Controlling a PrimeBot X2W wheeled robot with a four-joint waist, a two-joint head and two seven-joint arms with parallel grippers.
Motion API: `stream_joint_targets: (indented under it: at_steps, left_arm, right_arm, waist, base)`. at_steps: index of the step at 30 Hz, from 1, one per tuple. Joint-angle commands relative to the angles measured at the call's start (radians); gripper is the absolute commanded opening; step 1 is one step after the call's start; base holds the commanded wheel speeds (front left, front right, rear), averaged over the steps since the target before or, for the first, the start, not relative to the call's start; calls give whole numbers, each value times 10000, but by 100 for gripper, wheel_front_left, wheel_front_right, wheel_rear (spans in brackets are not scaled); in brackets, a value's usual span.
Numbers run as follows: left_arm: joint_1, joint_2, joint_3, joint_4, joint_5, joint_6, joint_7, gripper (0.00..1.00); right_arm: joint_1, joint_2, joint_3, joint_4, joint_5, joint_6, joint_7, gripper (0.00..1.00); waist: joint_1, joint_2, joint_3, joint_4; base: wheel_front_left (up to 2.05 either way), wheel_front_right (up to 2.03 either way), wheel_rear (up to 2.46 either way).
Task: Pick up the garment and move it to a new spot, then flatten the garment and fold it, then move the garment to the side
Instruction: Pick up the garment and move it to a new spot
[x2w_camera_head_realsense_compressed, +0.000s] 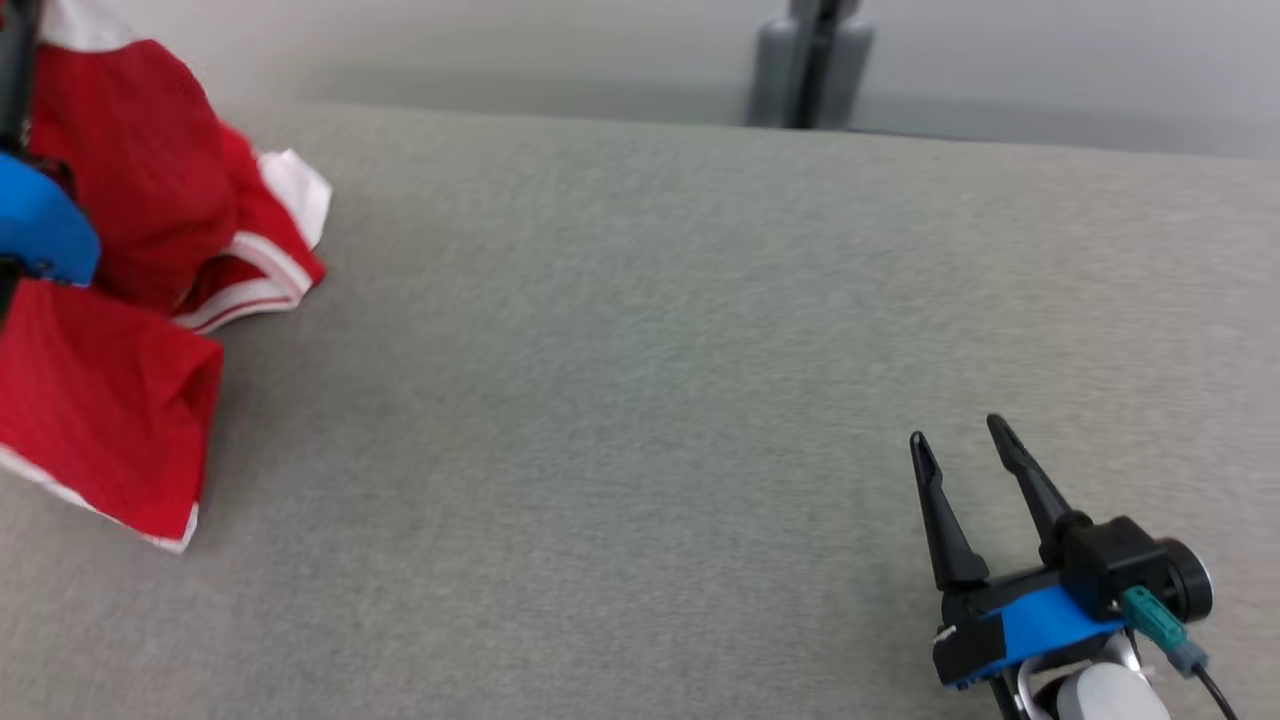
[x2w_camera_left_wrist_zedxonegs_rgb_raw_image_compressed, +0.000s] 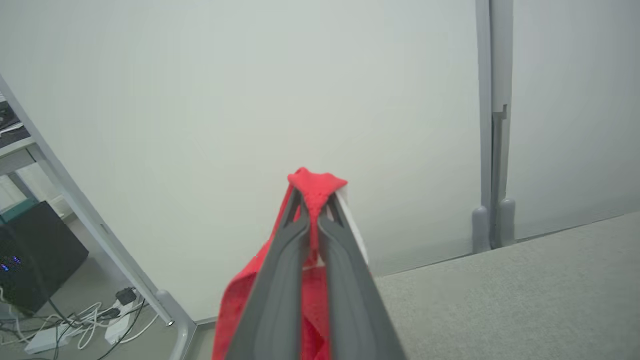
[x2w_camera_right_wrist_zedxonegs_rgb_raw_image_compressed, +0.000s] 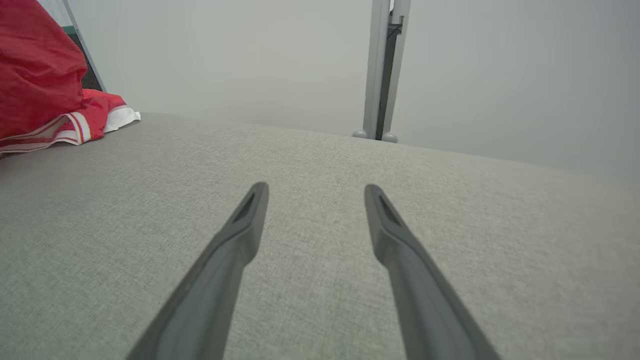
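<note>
Grey fabric surface (x2w_camera_head_realsense_compressed: 650, 400) spans the scene; at its far left the red, white-trimmed garment (x2w_camera_head_realsense_compressed: 130, 200) hangs bunched, its lower folds apparently resting on the cloth. Above, the left gripper (x2w_camera_left_wrist_zedxonegs_rgb_raw_image_compressed: 314, 200) is pinched on a raised fold, while the right gripper (x2w_camera_head_realsense_compressed: 957, 430) sits spread and empty at lower right.

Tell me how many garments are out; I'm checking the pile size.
1: the red garment at the left edge of the table, pinched by the left gripper. More could lie beyond the head view's left edge.
</note>
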Motion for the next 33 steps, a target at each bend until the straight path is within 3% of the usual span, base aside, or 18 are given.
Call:
stream_joint_targets:
  at_steps: [1,10,15,18,24,33]
  left_arm:
    - [-232,-74,-154,-383,115,10,135,0]
    - [-1195,-882,-1771,-2517,469,-4,960,0]
    - [-1600,-1397,-2385,-3452,-151,-6,1133,0]
    - [-1273,-1399,-2591,-3590,-473,-7,1186,0]
    - [575,-1541,-2886,-2763,-1235,201,882,0]
    - [3225,-2195,-3283,520,-2266,393,365,0]
  right_arm:
    - [255,-37,-35,114,109,-3,-7,100]
    - [789,-35,-688,352,518,-1,-7,100]
    - [940,-34,-1102,342,617,-1,-7,100]
    - [993,-31,-1367,286,669,-1,-7,100]
    - [848,-32,-1942,84,607,-1,-9,100]
    - [537,-34,-2017,-51,635,-1,-7,100]
  waist:
    - [1,0,-869,-903]
    - [1,0,-1839,-2463]
    - [1,0,-1897,-2833]
    - [1,0,-1850,-2885]
    - [1,0,-1610,-2802]
    - [1,0,-1075,-2663]
  base:
    - [0,0,0]
    - [0,0,0]
    - [0,0,0]
    - [0,0,0]
    - [0,0,0]
    - [0,0,0]
